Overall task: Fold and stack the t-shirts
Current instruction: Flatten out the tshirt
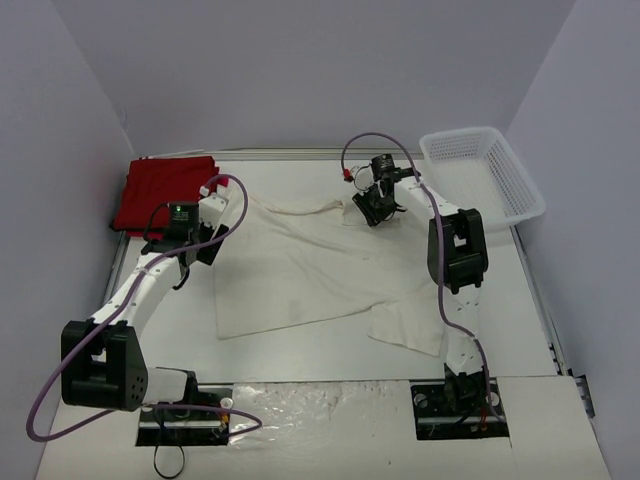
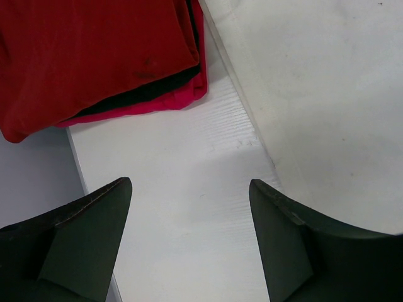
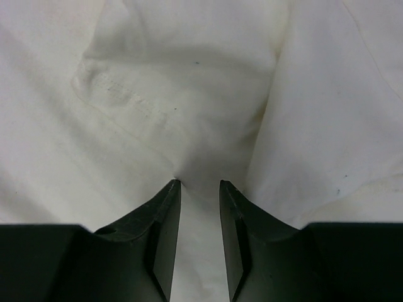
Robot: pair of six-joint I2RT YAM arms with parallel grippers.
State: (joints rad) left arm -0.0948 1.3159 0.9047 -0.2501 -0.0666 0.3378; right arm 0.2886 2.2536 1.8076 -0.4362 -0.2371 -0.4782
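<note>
Both arms are reaching over a smooth white table [image 1: 300, 352]. Ahead-left of the left gripper [image 2: 189, 189], its fingers spread wide, bright red folded cloth t-shirts [image 2: 94, 56] are lying flat and stacked. The right gripper [image 3: 200, 184] is closing over a puckered fold of the wrinkled cream-white cloth t-shirt [image 3: 189, 94]. A white plastic mesh basket [image 1: 485, 170] is sitting to its right, against pale lilac walls [image 1: 300, 70].

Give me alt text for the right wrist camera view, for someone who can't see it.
The right gripper holds its two dark, nearly closed fingers just over the cream-white t-shirt. Wrinkled cloth fills the rest of the frame, with a stitched hem at upper left.
</note>
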